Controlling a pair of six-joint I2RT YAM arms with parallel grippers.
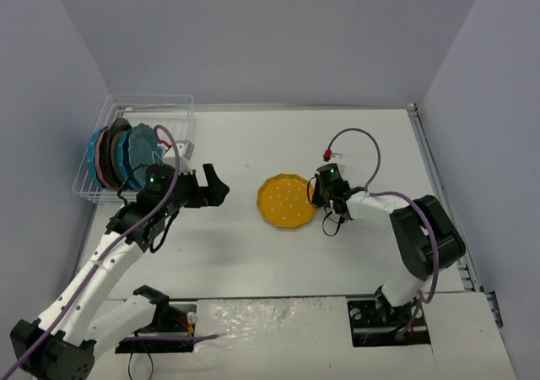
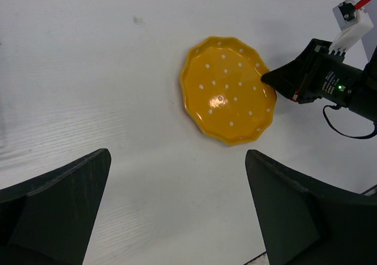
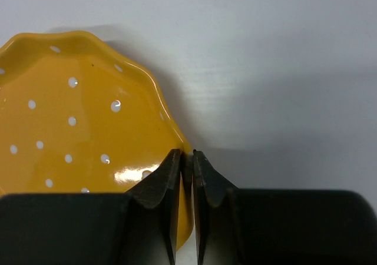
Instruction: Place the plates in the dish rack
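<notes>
A scalloped yellow plate with white dots [image 1: 287, 200] lies mid-table, also in the left wrist view [image 2: 228, 89] and the right wrist view [image 3: 76, 129]. My right gripper [image 1: 319, 196] is shut on its right rim; its fingertips [image 3: 186, 162] pinch the edge. The dish rack [image 1: 173, 110] stands at the far left with several plates upright in it: bright blue [image 1: 93, 156], pink [image 1: 105, 154], teal [image 1: 142, 148]. My left gripper [image 1: 215, 186] is open and empty, between the rack and the yellow plate, its fingers [image 2: 59, 203] wide apart above bare table.
A white camera mount with a red plug sits on the right gripper. Grey walls close in the table on the left, back and right. A metal rail [image 1: 434, 177] runs along the right edge.
</notes>
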